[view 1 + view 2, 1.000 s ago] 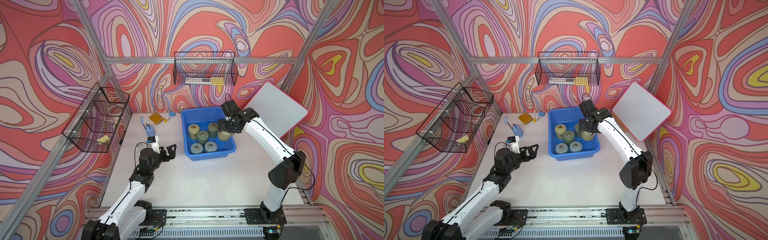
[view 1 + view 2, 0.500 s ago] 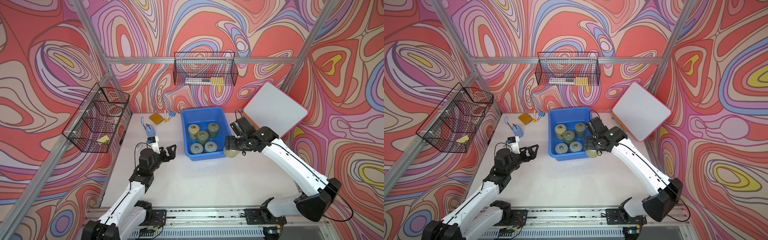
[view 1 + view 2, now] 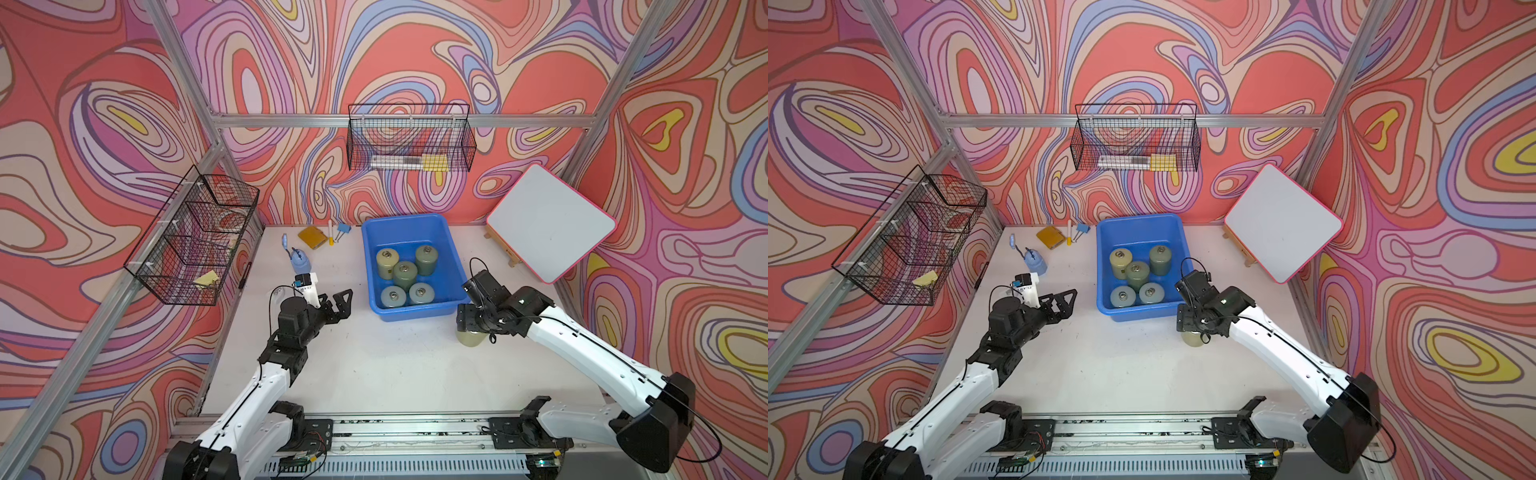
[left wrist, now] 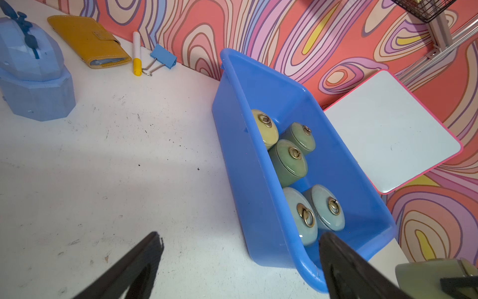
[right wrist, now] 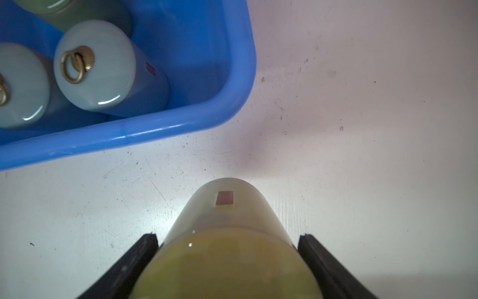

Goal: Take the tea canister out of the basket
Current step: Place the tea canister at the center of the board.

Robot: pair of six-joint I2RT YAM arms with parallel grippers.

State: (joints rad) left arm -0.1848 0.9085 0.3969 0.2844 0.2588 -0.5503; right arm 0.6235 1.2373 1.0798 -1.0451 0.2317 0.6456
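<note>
The basket is a bright blue tub at the back middle of the white table. Several green and pale tea canisters stand in it. My right gripper is shut on a yellow-green tea canister, held upright outside the basket, just off its front right corner and still in the air above the table. My left gripper is open and empty, left of the basket.
A pink-edged whiteboard leans at the back right. A blue whale-shaped object, a yellow wallet, a marker and a binder clip lie at the back left. Black wire baskets hang on the walls.
My right arm has carried the yellow-green canister from inside the basket over its right rim, toward the front, and down beside the front right corner. The left arm has not moved.
</note>
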